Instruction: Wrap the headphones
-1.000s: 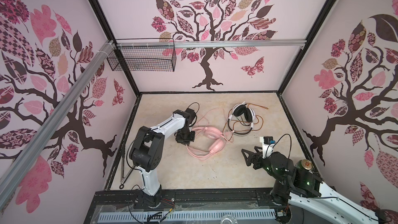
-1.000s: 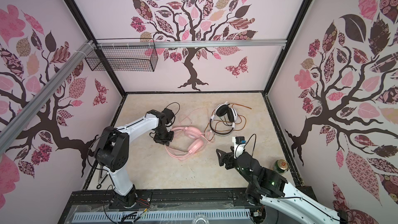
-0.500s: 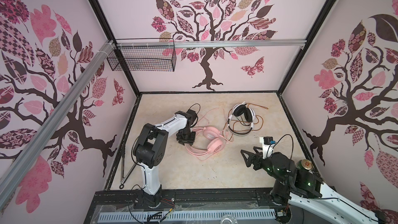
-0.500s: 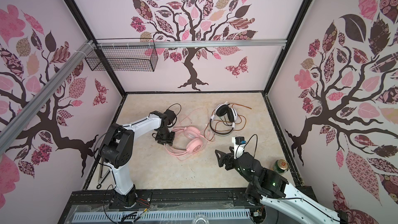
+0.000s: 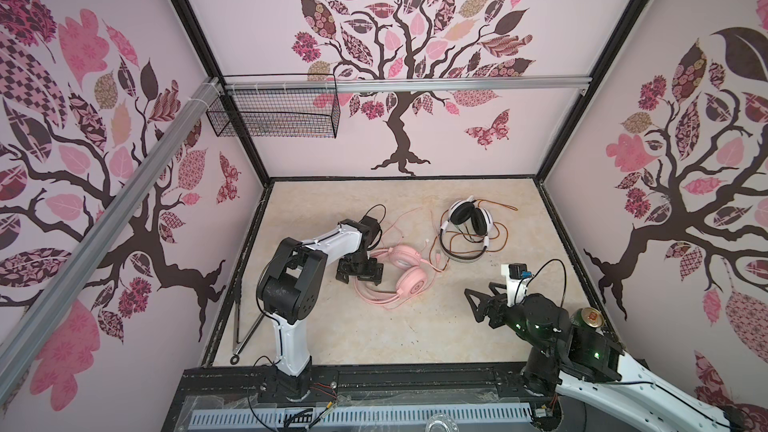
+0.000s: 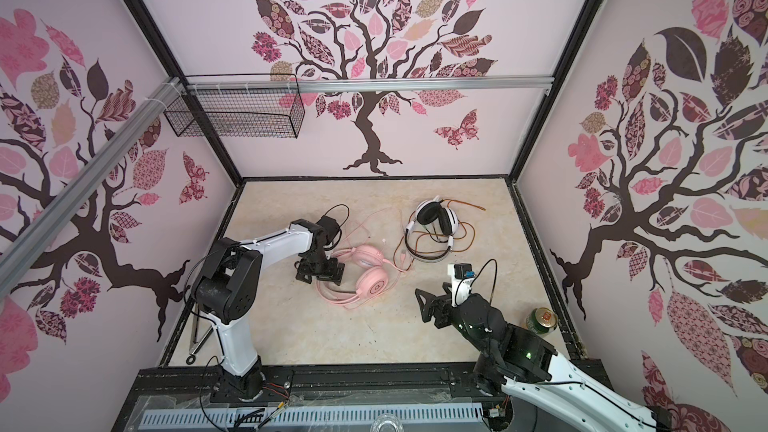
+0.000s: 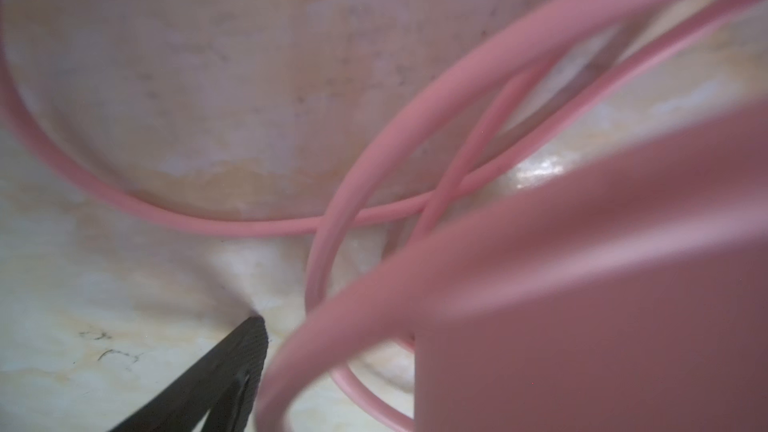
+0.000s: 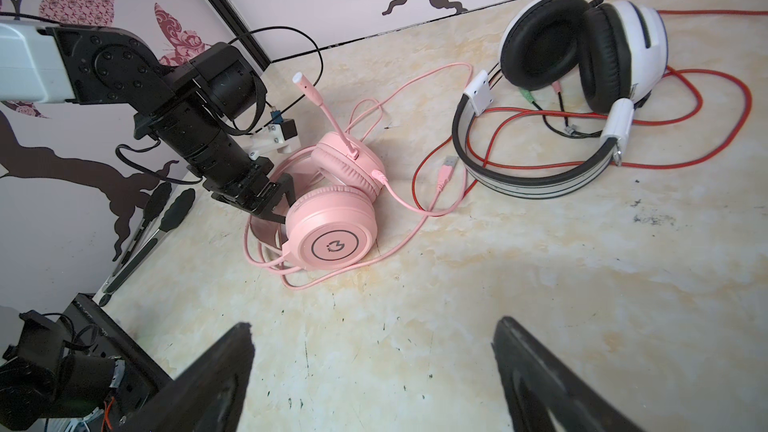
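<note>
Since one second ago, the pale pink plastic over-ear headset (image 5: pixel 405 272) has turned a little toward the left gripper (image 5: pixel 359 275), whose jaws have released and now stand wide apart at the pink headband. The headset lies mid-way on the beige marbled tabletop (image 5: pixel 374 334), over its loose pink cable (image 8: pixel 399 197). The white-and-black headset (image 5: pixel 469 222) with the orange-red cable (image 8: pixel 706 118) lies apart, further back. The right gripper (image 8: pixel 374 342) hovers spread, holding nothing.

We note pale pink walls (image 5: pixel 457 147) with tree decals (image 5: pixel 401 135), a marbled beige floor (image 5: pixel 374 334) (scuffed dark in spots), and a wire basket (image 5: pixel 274 118) at the metal rail (image 5: pixel 457 84).
</note>
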Motion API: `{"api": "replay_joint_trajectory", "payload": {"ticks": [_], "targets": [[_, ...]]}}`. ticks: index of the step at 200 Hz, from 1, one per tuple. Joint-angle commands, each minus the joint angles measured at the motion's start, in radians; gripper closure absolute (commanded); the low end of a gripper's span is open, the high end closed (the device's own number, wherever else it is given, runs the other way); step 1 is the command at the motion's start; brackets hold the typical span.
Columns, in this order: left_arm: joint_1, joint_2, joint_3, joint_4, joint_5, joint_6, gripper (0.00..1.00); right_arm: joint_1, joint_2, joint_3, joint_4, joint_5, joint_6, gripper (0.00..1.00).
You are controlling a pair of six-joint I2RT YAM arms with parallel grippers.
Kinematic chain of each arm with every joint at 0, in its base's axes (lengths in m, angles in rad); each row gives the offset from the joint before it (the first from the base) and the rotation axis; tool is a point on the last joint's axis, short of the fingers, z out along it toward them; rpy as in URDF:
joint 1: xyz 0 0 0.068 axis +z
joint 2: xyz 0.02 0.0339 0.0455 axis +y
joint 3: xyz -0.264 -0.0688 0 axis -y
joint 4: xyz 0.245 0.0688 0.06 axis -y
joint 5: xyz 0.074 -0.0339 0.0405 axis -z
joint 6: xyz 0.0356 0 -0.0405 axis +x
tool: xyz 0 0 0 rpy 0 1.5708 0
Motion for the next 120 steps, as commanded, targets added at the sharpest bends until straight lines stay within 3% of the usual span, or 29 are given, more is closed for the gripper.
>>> {"api": "replay_joint_trajectory", "payload": {"ticks": [1, 22, 44, 61, 103, 120], "targets": [[-0.002, 0.038, -0.059, 0.044, 0.016, -0.016, 0.04, 0.003, -0.012, 0.013, 0.002, 0.015, 0.002, 0.07], [-0.001, 0.040, -0.076, 0.064, 0.021, -0.023, 0.15, 0.003, -0.014, 0.013, -0.001, 0.015, 0.004, 0.07], [-0.002, 0.039, -0.088, 0.079, 0.047, -0.032, 0.35, 0.004, -0.021, 0.012, -0.001, 0.021, 0.004, 0.07], [-0.002, 0.038, -0.098, 0.087, 0.068, -0.038, 0.45, 0.003, -0.024, 0.012, -0.001, 0.024, 0.005, 0.07], [-0.002, -0.004, -0.089, 0.081, 0.099, -0.061, 0.98, 0.003, -0.028, 0.013, -0.004, 0.026, 0.006, 0.07], [-0.003, -0.045, -0.065, 0.058, 0.112, -0.071, 1.00, 0.004, -0.028, 0.013, -0.005, 0.027, 0.007, 0.07]]}}
